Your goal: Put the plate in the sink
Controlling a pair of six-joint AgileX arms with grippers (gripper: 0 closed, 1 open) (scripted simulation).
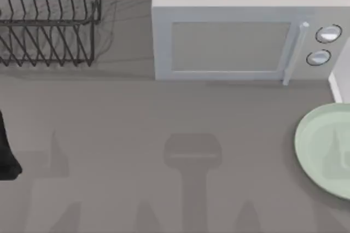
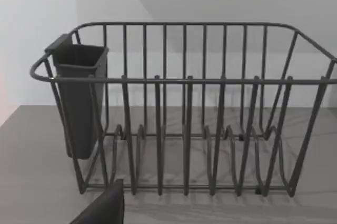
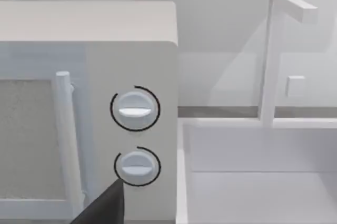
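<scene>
The pale mint-green plate [image 1: 322, 148] lies flat on the grey counter at the right edge of the top view, partly cut off by the frame. Just behind it, beside the microwave, a corner of the sink's white rim [image 1: 340, 82] shows. In the right wrist view the sink [image 3: 253, 187] is a pale recessed basin to the side of the microwave. A dark part of my right gripper [image 3: 105, 205] sits low in that view, in front of the microwave's knobs. My left arm [image 1: 6, 153] is parked at the counter's left edge, and my left gripper [image 2: 102, 208] faces the dish rack.
A white microwave [image 1: 235, 41] stands at the back centre with two knobs [image 1: 327, 34] on its right. A black wire dish rack [image 2: 184, 108] with a dark cutlery cup [image 2: 79, 98] stands at the back left. A white faucet [image 3: 274, 56] rises behind the sink.
</scene>
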